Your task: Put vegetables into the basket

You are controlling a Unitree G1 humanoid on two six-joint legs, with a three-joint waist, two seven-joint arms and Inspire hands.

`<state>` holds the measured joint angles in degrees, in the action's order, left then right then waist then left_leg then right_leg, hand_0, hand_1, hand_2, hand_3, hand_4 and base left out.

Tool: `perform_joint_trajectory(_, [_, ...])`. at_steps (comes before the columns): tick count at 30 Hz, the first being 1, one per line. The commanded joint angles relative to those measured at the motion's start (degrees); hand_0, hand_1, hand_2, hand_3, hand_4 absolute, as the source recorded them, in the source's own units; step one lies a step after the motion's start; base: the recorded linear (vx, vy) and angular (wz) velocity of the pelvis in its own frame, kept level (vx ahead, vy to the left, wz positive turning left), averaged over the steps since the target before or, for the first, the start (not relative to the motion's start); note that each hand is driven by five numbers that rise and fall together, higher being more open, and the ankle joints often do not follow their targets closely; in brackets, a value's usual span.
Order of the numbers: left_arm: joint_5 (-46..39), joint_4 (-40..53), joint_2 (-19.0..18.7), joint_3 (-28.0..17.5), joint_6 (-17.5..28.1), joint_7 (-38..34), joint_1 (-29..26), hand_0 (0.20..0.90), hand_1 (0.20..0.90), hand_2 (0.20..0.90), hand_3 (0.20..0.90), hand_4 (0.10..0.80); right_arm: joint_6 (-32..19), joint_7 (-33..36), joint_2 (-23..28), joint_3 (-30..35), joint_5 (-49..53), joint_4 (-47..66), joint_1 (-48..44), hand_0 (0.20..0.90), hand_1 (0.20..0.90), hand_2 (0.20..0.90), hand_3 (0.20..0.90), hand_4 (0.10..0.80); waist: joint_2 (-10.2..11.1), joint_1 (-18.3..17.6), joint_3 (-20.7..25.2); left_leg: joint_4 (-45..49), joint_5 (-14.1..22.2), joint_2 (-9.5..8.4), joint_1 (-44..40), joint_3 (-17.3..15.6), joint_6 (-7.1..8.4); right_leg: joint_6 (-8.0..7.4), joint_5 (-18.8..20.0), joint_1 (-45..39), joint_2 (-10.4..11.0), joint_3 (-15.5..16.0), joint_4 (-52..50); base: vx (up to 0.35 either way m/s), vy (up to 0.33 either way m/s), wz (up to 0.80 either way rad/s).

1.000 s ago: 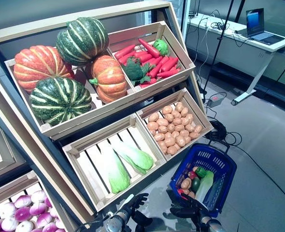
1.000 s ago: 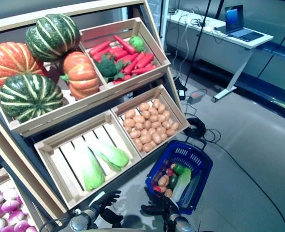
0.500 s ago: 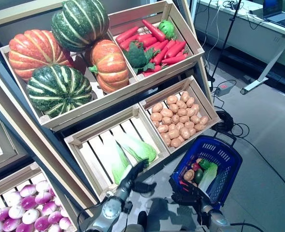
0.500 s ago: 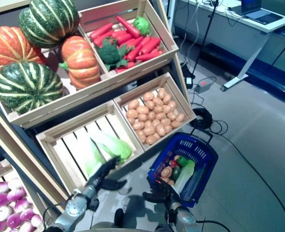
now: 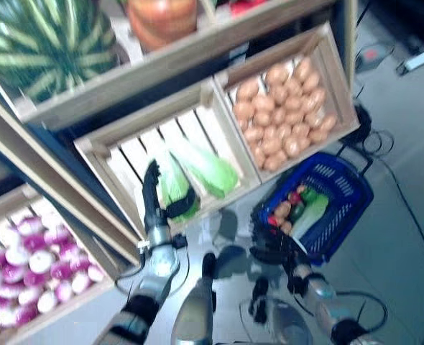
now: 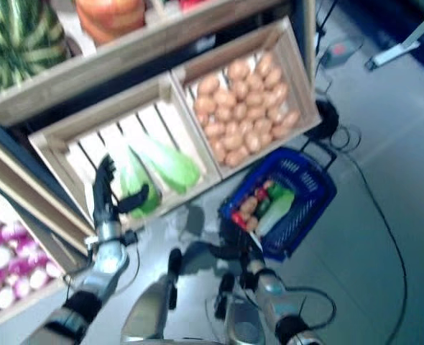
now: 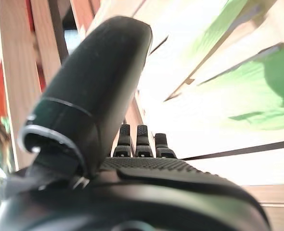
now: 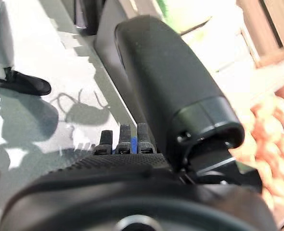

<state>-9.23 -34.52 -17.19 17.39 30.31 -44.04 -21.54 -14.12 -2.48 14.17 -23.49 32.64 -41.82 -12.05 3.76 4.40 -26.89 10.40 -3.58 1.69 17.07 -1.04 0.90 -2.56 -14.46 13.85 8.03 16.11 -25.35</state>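
Two green cabbages (image 5: 197,172) lie in the slatted wooden crate (image 5: 100,140) on the lower shelf. My left hand (image 5: 153,201) stands upright at that crate's front edge, open, its fingers straight and its thumb reaching toward the nearer cabbage (image 7: 257,91). The blue basket (image 5: 352,208) sits on the floor to the right and holds potatoes, a red piece and green vegetables (image 5: 298,208). My right hand (image 5: 273,248) hovers low beside the basket's near corner, open and holding nothing.
A crate of potatoes (image 5: 284,108) sits right of the cabbage crate, above the basket. A striped green pumpkin (image 5: 47,39) and an orange one (image 5: 162,14) fill the upper shelf. Purple onions (image 5: 32,251) lie in a low crate at the left.
The camera has tipped downward. My left hand has risen up to the cabbage crate's front. The right hand stays by the basket.
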Motion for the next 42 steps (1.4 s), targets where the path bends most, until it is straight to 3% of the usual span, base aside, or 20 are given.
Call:
perform_joint_trajectory(1, [4.61,3.58,0.04,-3.07,1.20,-9.50,-1.47,0.900,0.900,0.900,0.900,0.800,-4.04,1.70,0.38,-0.92,2.89,8.66,2.92,0.900,0.900,0.900,0.900,0.800,0.02,0.11,2.20,12.35,4.11,-0.03,6.43,-0.18,0.67,1.61,6.66,7.08,0.61,-2.32,-5.39,-0.116,0.092,-0.11])
perform_joint_trajectory(3, [3.69,2.96,0.30,-3.54,0.11,-10.99,-3.39,0.900,0.900,0.900,0.900,0.800,-4.61,2.39,0.71,-1.09,3.21,9.31,1.95,0.900,0.900,0.900,0.900,0.800,0.43,-0.02,1.33,15.93,5.44,-0.06,9.79,-0.40,0.13,1.71,5.19,10.55,1.09,-2.98,-9.70,-0.115,0.090,-0.10])
perform_joint_trajectory(4, [3.69,2.03,0.46,-4.03,-0.30,-12.47,-5.12,0.900,0.900,0.900,0.900,0.800,-5.04,3.02,1.12,-1.29,3.34,10.31,1.35,0.900,0.900,0.900,0.900,0.800,0.75,-0.33,0.47,20.69,8.35,-0.25,12.48,-0.47,0.10,1.63,2.56,13.07,1.48,-3.89,-14.56,-0.099,0.095,-0.01])
perform_joint_trajectory(10, [1.31,1.12,-1.08,-6.47,-1.69,-15.75,-9.49,0.900,0.900,0.900,0.900,0.800,-5.08,3.97,2.97,-0.19,3.67,16.63,-0.15,0.900,0.900,0.900,0.900,0.800,1.21,-1.57,-1.57,34.02,13.35,0.69,21.44,-0.86,-0.67,2.70,-1.03,22.22,2.08,-5.31,-26.41,-0.098,0.101,-0.05])
perform_joint_trajectory(17, [-4.14,-0.64,-5.28,-8.03,-4.65,-14.65,-14.71,0.900,0.900,0.900,0.900,0.800,-8.64,3.88,5.97,1.20,1.31,23.38,-2.31,0.900,0.900,0.900,0.900,0.800,1.61,-3.15,-2.87,42.46,15.78,2.77,28.14,-0.71,-1.56,3.42,-3.07,29.33,1.61,-7.27,-33.95,-0.033,0.077,-0.09])
perform_joint_trajectory(21, [-6.32,-2.13,-8.00,-8.13,-5.69,-12.09,-17.60,0.900,0.900,0.900,0.900,0.800,-9.86,3.81,7.44,1.59,-0.91,26.84,-4.00,0.900,0.900,0.900,0.900,0.800,1.63,-4.02,-2.89,44.48,16.23,3.27,30.50,-0.74,-1.76,3.51,-3.29,31.73,1.00,-8.24,-35.43,0.007,0.068,-0.11])
perform_joint_trajectory(29, [-10.65,-5.79,-14.31,-8.04,-6.85,-5.92,-23.38,0.900,0.900,0.900,0.900,0.800,-5.71,5.05,9.28,1.42,-1.15,28.40,-6.45,0.900,0.900,0.900,0.900,0.800,0.82,-5.80,-2.91,44.26,15.92,3.85,31.09,-1.96,-1.60,3.20,-2.60,33.02,0.43,-9.32,-35.13,0.030,0.071,-0.10])
perform_joint_trajectory(33, [-16.78,-7.14,-15.92,-8.86,-8.45,-1.36,-24.13,0.900,0.900,0.900,0.900,0.800,-6.26,5.99,10.18,1.82,-0.91,27.88,-5.74,0.900,0.900,0.900,0.900,0.800,0.07,-6.83,-2.91,43.53,15.73,4.38,30.61,-2.89,-1.51,3.01,-2.11,33.09,0.45,-9.79,-34.38,0.028,0.075,-0.14])
perform_joint_trajectory(42, [-22.07,-8.90,-18.14,-8.84,-12.03,2.17,-27.52,0.900,0.900,0.900,0.900,0.800,-6.54,9.18,10.83,3.66,-2.56,31.17,-9.37,0.900,0.900,0.900,0.900,0.800,-0.95,-7.86,-2.91,41.48,15.67,4.52,29.42,-4.08,-0.98,2.34,-1.43,32.71,0.31,-10.37,-32.25,0.016,0.038,-0.06])
